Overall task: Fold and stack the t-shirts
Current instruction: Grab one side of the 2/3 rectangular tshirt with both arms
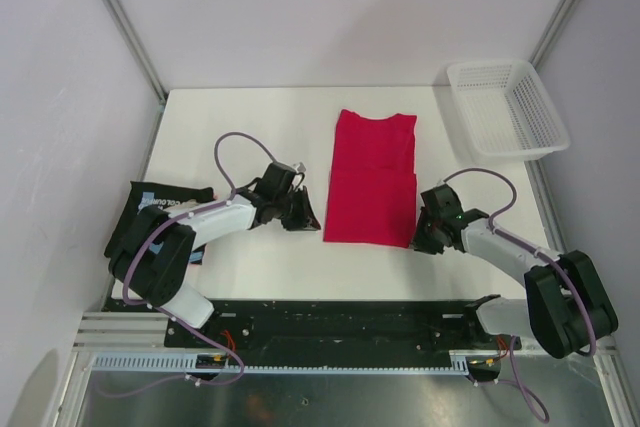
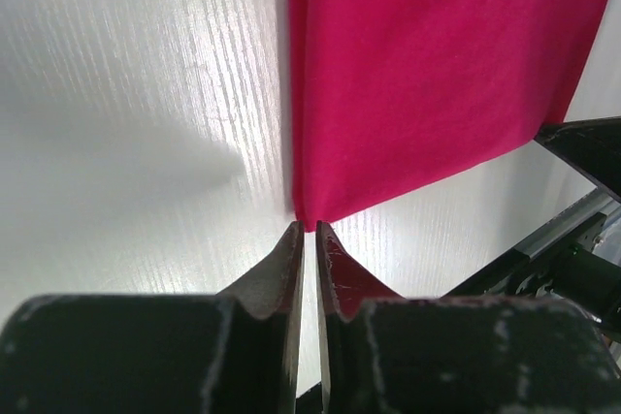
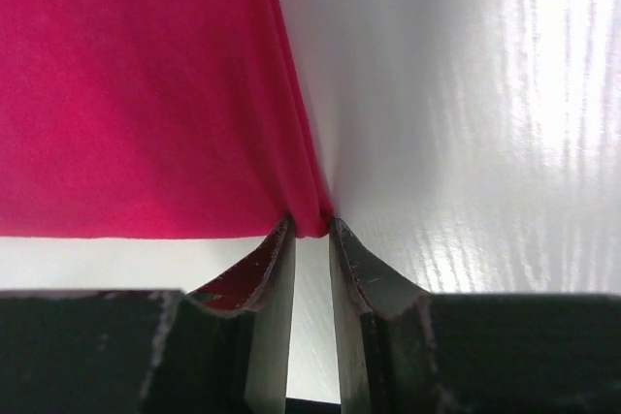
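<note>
The crimson-pink t-shirt lies flat in the middle of the table, folded into a long narrow rectangle. My left gripper is at its near left corner and my right gripper at its near right corner. In the left wrist view the jaws are almost closed, just beside the very tip of the pink cloth. In the right wrist view the jaws are slightly open at the bunched corner of the cloth. The black t-shirt with its print lies crumpled at the table's left edge, partly under my left arm.
A white mesh basket stands at the far right corner, hanging partly over the table's edge. The white table is walled on three sides. A black rail with cables runs along the near edge.
</note>
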